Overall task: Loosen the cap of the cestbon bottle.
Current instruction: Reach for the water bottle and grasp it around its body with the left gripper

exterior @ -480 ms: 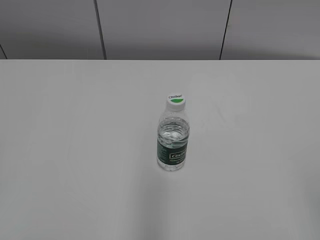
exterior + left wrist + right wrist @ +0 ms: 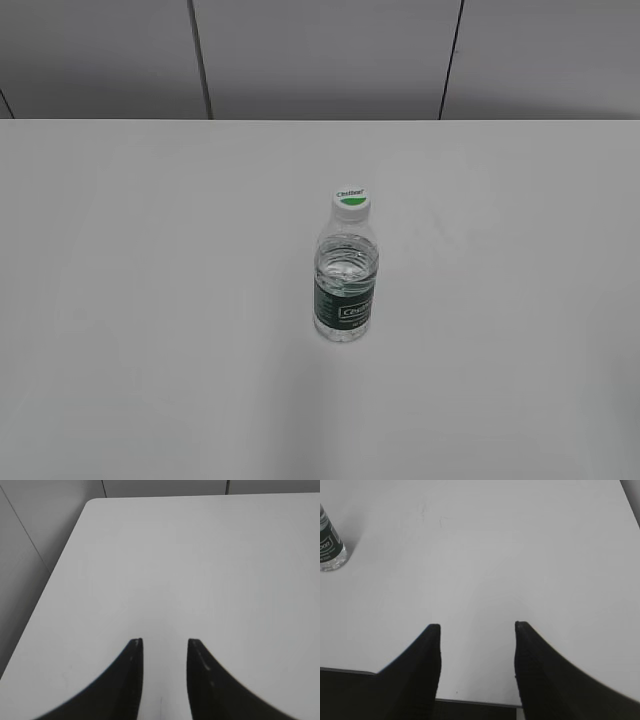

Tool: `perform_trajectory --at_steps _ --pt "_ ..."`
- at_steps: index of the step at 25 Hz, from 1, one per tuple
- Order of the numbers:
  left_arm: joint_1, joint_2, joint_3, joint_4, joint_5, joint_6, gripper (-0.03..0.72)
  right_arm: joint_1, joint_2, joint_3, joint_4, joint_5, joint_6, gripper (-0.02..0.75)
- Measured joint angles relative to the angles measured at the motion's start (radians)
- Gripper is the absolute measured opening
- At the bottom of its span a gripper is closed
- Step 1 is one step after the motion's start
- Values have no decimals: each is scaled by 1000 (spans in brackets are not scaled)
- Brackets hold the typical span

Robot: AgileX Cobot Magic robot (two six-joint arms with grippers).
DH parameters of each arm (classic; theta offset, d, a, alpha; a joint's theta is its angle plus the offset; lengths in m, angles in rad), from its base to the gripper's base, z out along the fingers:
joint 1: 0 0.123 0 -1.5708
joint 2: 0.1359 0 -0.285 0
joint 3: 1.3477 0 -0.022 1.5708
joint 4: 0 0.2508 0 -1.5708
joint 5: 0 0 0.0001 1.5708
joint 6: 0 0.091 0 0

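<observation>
The cestbon bottle point(image 2: 346, 285) stands upright at the middle of the white table point(image 2: 150, 300), clear with a dark green label band. Its white cap point(image 2: 352, 202) with a green half-disc sits on top. Neither gripper shows in the exterior view. My left gripper point(image 2: 165, 641) is open and empty over bare table near the left edge; the bottle is out of its view. My right gripper point(image 2: 477, 625) is open and empty near the table's front edge. The bottle's lower part point(image 2: 329, 550) shows at the far left of the right wrist view, well away from the fingers.
A grey panelled wall point(image 2: 320, 55) runs behind the table's far edge. The table's left edge and rounded far corner point(image 2: 92, 502) show in the left wrist view. The table's front edge point(image 2: 475, 701) lies just under the right gripper.
</observation>
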Motion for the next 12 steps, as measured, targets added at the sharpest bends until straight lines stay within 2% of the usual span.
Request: perform_trajectory --at_steps 12 --pt "0 0 0 5 0 0 241 0 0 0 0 0 0 375"
